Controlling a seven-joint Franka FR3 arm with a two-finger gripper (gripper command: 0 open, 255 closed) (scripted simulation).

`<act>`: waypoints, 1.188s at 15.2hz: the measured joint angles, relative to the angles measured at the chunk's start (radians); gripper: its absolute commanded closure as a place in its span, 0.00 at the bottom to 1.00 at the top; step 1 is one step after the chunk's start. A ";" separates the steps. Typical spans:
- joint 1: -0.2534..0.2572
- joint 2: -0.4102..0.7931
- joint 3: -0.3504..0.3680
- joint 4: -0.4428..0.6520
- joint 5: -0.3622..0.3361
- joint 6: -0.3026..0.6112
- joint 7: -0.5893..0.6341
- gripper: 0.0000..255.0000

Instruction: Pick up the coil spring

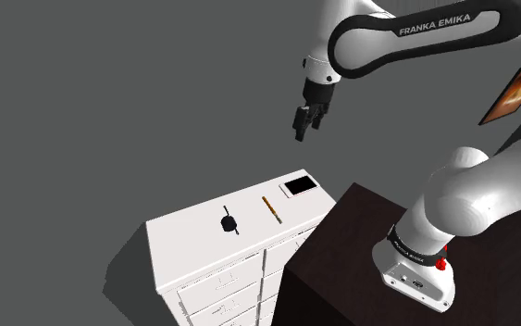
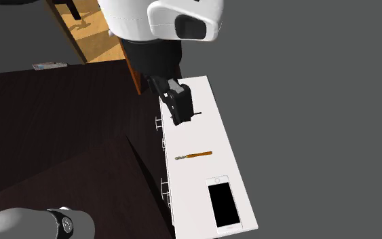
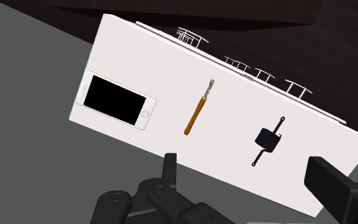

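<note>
The coil spring (image 1: 229, 223) is small and black with a hooked wire end on each side, and it lies on the white top of a drawer cabinet (image 1: 189, 239). In the wrist view the spring (image 3: 269, 139) rests near the cabinet's end, farthest from the phone. My gripper (image 1: 301, 131) hangs well above the cabinet, up and toward the shoulder view's right of the spring. It is open with nothing between its fingers (image 3: 169, 167). In the second exterior view the gripper (image 2: 180, 119) covers most of the spring (image 2: 197, 113).
On the same top lie an orange-handled tool (image 3: 198, 111) in the middle and a white phone with a black screen (image 3: 116, 102) at the other end. Drawer handles (image 3: 192, 36) line one long edge. My dark stand (image 1: 341, 250) abuts the cabinet. Grey floor surrounds it.
</note>
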 measured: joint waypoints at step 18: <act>0.069 0.658 0.142 0.108 -0.039 0.511 0.165 0.00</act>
